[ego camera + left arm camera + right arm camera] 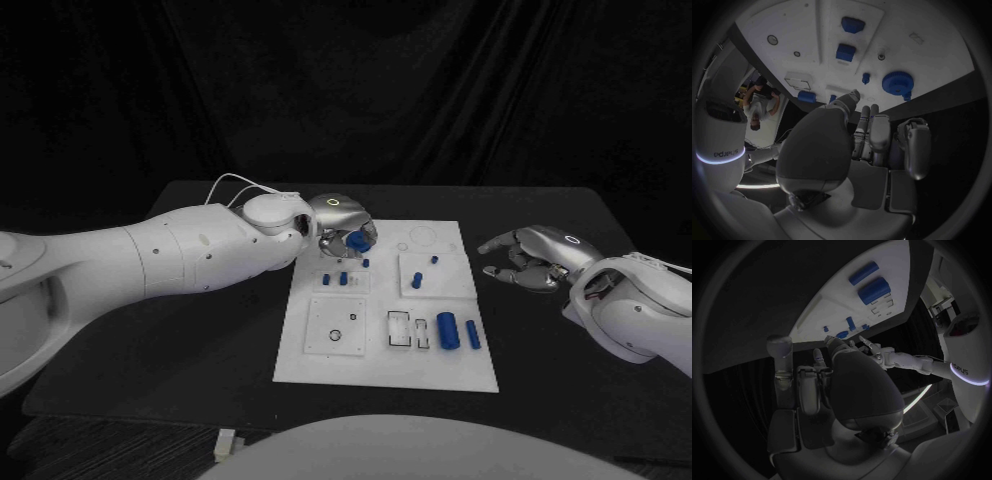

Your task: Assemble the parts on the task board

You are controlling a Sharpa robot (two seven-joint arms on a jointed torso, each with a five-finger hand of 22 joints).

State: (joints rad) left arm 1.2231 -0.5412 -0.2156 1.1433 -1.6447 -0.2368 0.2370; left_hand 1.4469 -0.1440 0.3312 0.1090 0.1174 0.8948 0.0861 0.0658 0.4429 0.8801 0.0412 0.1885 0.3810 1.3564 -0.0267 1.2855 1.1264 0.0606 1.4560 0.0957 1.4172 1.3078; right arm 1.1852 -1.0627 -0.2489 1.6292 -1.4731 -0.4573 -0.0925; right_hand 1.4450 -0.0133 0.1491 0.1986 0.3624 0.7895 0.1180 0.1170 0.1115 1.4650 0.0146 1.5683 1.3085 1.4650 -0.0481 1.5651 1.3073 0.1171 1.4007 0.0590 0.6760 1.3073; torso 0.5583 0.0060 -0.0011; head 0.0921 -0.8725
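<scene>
Left robot hand (340, 222): over the board's corner at about 11 o'clock, just above a blue gear; whether it touches the gear I cannot tell. In the left wrist view its fingers (879, 135) lie loosely together, nothing between them.
Right robot hand (531, 257): off the board at 3 o'clock, above the bare tabletop (548, 330), fingers curled apart and holding nothing.
Board (387, 368): white plate in the middle of the tabletop, long side running from 12 to 6 o'clock.
Gear (896, 83): round, blue and toothed, at the board's 11 o'clock corner, beside the edge.
Small pegs (345, 277): blue, standing in a raised block left of centre.
Right pegs (420, 278): blue, on a raised block right of centre, one nearer 12 o'clock.
Cylinders (449, 329): a thick one and a thin one (473, 335) side by side at about 5 o'clock, both lying lengthwise.
Square block (338, 326): white, at 7 o'clock, with a small dark ring on it.
</scene>
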